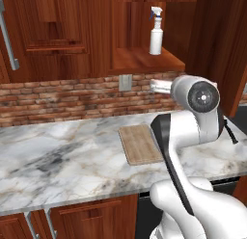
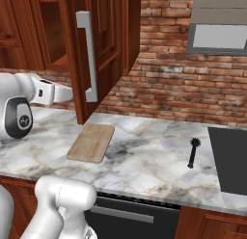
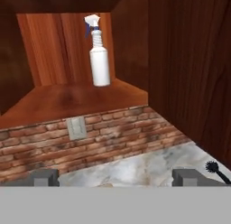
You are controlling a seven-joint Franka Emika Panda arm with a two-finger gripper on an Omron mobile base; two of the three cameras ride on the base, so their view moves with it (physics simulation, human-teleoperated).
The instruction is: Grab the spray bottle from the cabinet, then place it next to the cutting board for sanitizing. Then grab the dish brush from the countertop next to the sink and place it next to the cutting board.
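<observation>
The white spray bottle (image 1: 156, 33) (image 3: 99, 60) with its blue-and-white trigger stands upright near the back of the open cabinet recess (image 1: 144, 59) (image 3: 67, 99). My gripper (image 3: 116, 178) is open, its fingertips wide apart with nothing between them. It sits below and in front of the shelf, well short of the bottle. The wooden cutting board (image 1: 140, 144) (image 2: 91, 142) lies flat on the marble countertop (image 1: 62, 151) (image 2: 144, 151). The black dish brush (image 2: 193, 152) (image 3: 212, 166) lies on the counter beside the dark sink (image 2: 229, 158), to the right of the board.
An open cabinet door (image 2: 96, 55) with a metal handle (image 2: 87, 59) hangs just right of my hand (image 2: 55, 93). A brick backsplash with a wall outlet (image 1: 125, 82) (image 3: 76, 128) runs behind the counter. A window is at the upper right.
</observation>
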